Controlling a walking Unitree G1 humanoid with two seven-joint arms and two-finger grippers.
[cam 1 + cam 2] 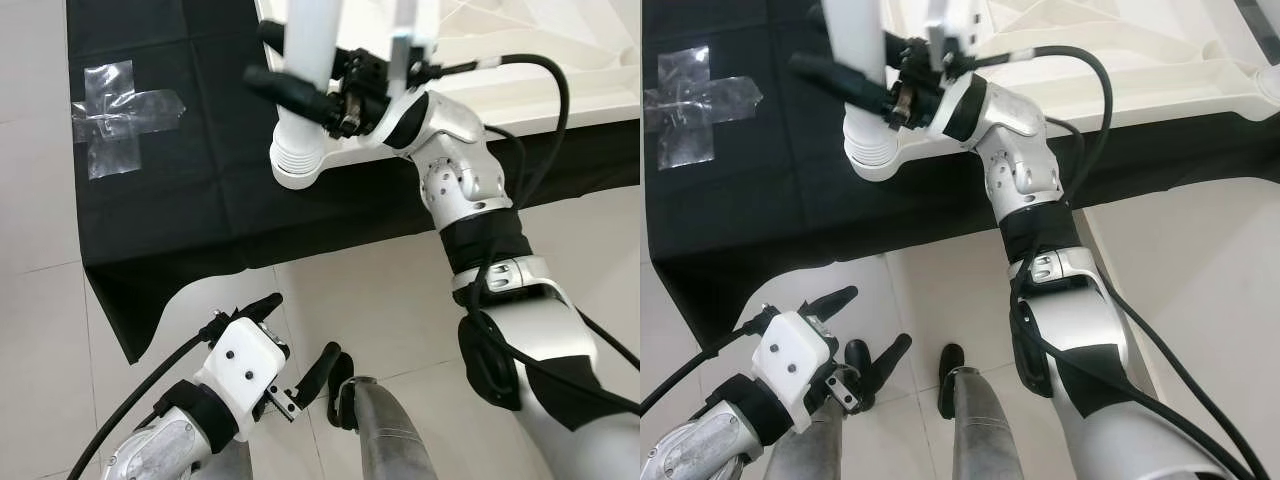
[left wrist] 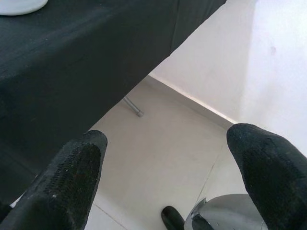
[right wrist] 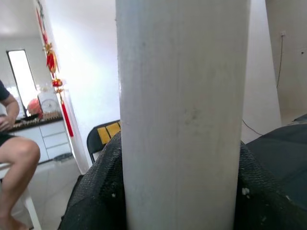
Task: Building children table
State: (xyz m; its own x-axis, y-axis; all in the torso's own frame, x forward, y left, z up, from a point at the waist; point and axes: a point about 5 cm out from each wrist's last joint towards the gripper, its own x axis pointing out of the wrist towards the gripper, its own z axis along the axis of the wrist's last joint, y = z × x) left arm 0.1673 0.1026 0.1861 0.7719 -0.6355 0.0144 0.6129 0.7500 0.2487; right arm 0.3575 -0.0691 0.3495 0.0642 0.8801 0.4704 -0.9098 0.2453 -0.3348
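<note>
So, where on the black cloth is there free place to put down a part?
The black cloth is bare between the tape cross and the white leg, and along its front edge. It is crowded at the white tabletop, where the right tool grips the leg. The left tool hangs over the floor.

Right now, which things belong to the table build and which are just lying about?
Job:
white plastic table leg, held upright by right claw
white upturned plastic tabletop
left claw, open, idle

Lying about:
clear tape cross
black cloth
seated person
</note>
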